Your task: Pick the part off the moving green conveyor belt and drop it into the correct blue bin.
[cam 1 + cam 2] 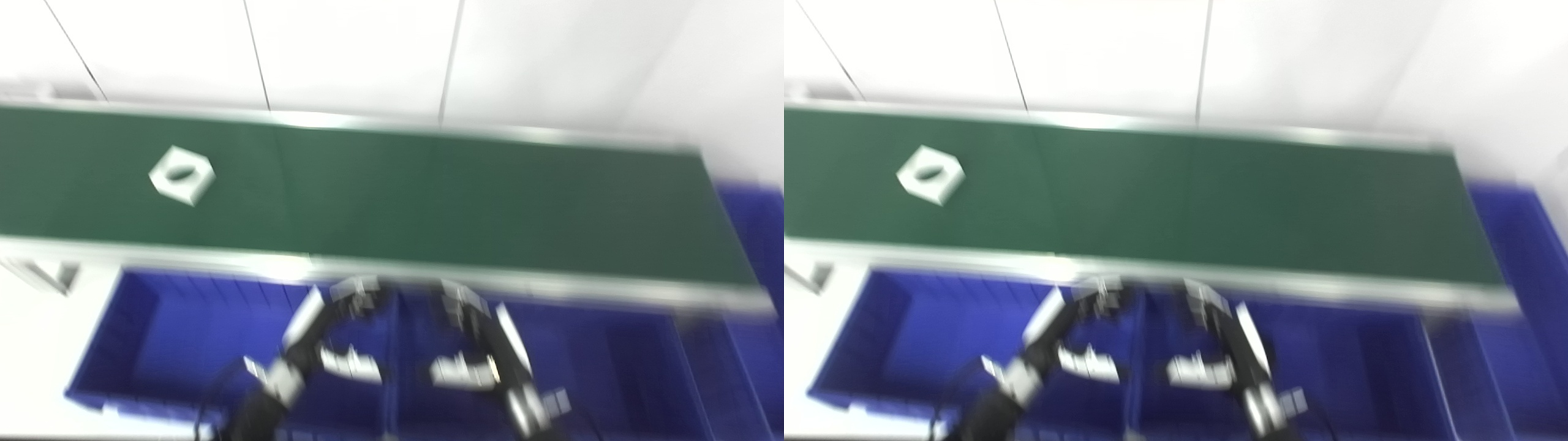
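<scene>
A white square part [182, 174] with a round hole lies on the green conveyor belt [429, 196] near its left end; it also shows in the right eye view [931, 174]. My left hand [331, 334] hangs over the blue bins below the belt's near rail, fingers apart and curled, holding nothing. My right hand [474, 343] is beside it, also with fingers apart and empty. Both hands are well right of and below the part. The picture is blurred.
A row of blue bins [159, 331] runs along the belt's near side, with a divider between the hands. Another blue bin [756, 233] stands at the belt's right end. A white wall lies behind the belt.
</scene>
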